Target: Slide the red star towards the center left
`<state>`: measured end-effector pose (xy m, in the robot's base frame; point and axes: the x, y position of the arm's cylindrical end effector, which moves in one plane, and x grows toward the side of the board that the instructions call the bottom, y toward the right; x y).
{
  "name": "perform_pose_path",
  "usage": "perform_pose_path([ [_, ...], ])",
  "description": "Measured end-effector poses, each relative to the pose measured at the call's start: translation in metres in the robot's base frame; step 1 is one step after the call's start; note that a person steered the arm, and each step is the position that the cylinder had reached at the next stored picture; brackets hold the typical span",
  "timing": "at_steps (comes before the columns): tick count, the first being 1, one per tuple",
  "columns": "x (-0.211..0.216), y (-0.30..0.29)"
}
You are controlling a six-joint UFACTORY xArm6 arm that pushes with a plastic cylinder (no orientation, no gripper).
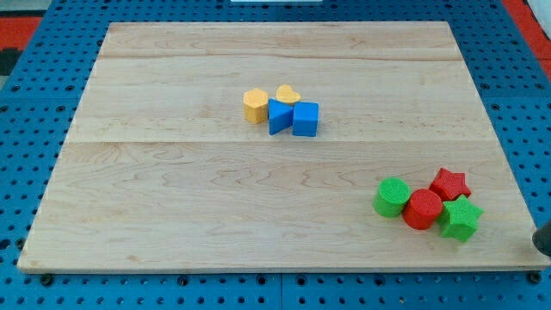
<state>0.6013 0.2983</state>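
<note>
Resting on pale wood, red star (449, 183) touches red cylinder (422, 209); tool state unseen.

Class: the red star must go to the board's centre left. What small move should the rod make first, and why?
Probably bring my tip, now off the wooden board at the view's lower right, up to the right side of the red star block. The red cylinder block and green star block touch it from below, so a leftward push from there should free it.

**Robotics Lab Bench Set for Block Trials**

A pale wooden board (172, 198) lies on a blue perforated mounting plate (26, 146), its grid of fixing holes and small coloured test blocks (281, 111) marking a laboratory workbench.
</note>
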Motion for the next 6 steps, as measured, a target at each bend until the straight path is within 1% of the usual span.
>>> perform_pose_path([
  [2,0.0,0.005],
  [3,-0.005,0.025],
  [4,-0.041,-0.001],
  [5,-0.058,-0.029],
  [6,-0.06,-0.072],
])
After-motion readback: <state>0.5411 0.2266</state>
